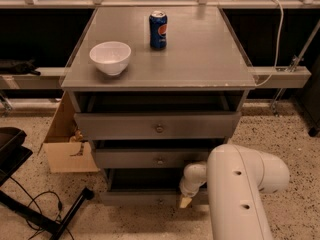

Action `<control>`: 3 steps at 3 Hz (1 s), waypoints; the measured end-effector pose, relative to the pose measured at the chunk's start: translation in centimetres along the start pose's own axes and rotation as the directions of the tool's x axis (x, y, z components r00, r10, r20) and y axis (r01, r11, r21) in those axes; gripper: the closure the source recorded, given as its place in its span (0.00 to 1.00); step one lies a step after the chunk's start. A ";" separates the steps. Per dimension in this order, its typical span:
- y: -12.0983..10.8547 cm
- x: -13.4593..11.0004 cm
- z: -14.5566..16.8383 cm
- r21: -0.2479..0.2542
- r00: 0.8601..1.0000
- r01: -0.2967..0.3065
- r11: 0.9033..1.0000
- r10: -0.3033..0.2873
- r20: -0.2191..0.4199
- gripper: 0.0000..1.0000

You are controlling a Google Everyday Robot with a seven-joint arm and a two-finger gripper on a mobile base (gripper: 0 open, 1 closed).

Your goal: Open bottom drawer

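Note:
The grey cabinet has three flat-fronted drawers. The bottom drawer [140, 199] is the lowest, with a small round knob [160, 201] at its centre and a dark gap above its front. My gripper [185, 201] is low at the right part of that drawer's front, just right of the knob. My white arm [240, 184] reaches to it from the lower right and hides the drawer's right end.
A white bowl [110, 57] and a blue soda can [158, 29] stand on the cabinet top [200, 54]. The top drawer [157, 126] and middle drawer [150, 159] are above. A cardboard box [62, 144] sits left; a black stand and cables [40, 209] lie at lower left.

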State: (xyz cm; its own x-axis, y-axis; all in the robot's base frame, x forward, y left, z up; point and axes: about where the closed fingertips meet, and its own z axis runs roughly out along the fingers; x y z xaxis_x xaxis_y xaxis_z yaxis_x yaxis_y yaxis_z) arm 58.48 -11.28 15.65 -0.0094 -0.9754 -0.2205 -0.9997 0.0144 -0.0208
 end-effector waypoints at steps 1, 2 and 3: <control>0.0 0.0 0.0 0.000 1.000 0.000 1.000 0.000 0.000 0.00; 0.4 0.0 0.2 -0.011 1.000 -0.002 1.000 0.002 -0.005 0.00; 4.2 0.1 -0.6 -0.065 0.998 -0.017 0.998 0.014 -0.053 0.24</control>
State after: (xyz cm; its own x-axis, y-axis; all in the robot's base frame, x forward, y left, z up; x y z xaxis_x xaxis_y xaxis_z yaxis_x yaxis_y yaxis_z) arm 54.22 -11.43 16.12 -0.0243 -0.9854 -0.1686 -0.9988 0.0166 0.0467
